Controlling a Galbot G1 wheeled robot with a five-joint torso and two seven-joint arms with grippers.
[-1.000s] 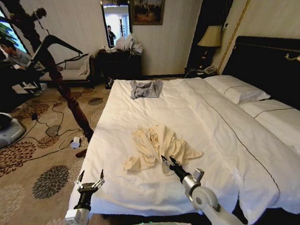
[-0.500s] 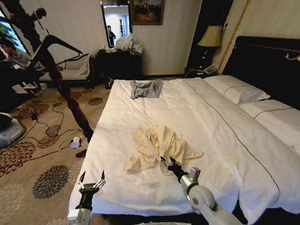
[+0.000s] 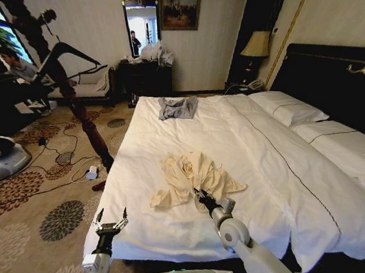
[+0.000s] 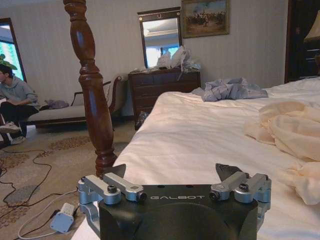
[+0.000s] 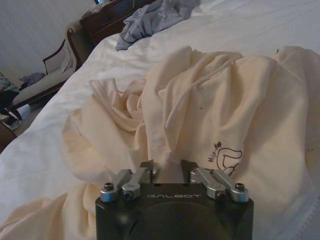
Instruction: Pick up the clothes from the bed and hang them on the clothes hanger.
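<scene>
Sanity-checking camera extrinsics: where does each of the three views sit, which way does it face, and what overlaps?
Head: high on the robot, facing forward and down over the bed; both arms show, left gripper at the bed's near corner, right gripper at the clothes.
Left wrist: low beside the bed, facing along it toward the dresser; own open fingers show.
Right wrist: just above the clothes, own fingers show.
Shared: all three see the clothes and the grey garment.

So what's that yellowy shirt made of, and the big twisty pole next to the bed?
The clothes look like thin, soft woven cloth, maybe cotton: matte, crumpled into loose folds, with a small printed mark near the right gripper. The pole looks like wood, turned into bulges and varnished: it is dark reddish-brown with shiny highlights.
</scene>
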